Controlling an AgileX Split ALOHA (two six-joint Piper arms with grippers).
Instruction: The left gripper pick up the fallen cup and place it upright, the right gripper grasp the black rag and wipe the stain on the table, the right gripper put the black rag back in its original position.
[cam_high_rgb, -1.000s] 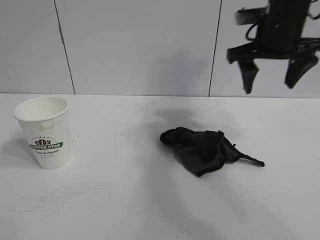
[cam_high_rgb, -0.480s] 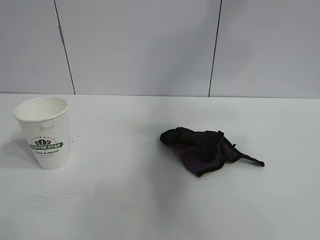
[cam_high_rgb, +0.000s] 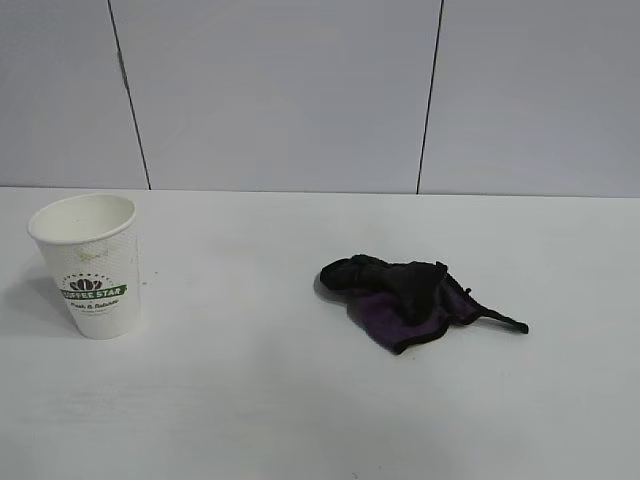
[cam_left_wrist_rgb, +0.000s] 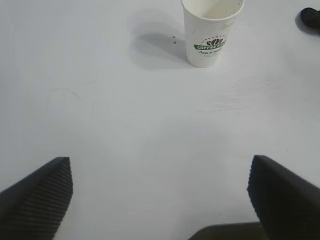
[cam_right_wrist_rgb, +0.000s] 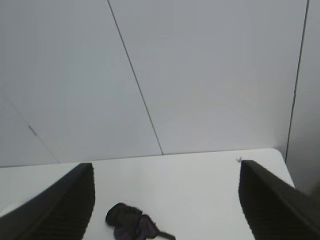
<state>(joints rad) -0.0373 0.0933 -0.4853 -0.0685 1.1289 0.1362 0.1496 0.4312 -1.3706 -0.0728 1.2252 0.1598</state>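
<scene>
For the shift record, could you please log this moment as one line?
white paper cup: upright | black rag: lying released on white table | left gripper: open, empty | right gripper: open, empty

backdrop: grey panelled wall (cam_high_rgb: 280, 90) | seams: thin dark vertical lines (cam_high_rgb: 430, 95) | position: behind tabletop

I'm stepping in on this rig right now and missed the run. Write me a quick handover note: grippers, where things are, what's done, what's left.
Left gripper: open, empty, pulled back from the cup.
Right gripper: open, empty, raised and looking across the table toward the wall; out of the exterior view.
Cup: upright at the table's left side.
Black rag: crumpled on the table, right of centre, purple underside showing, nothing touching it.
Stain: a couple of small dark specks visible on the table beside the cup.
Done: cup stands upright, the table looks wiped, the rag is set down.
Left: apparently nothing; just check both arms finish parking.
</scene>
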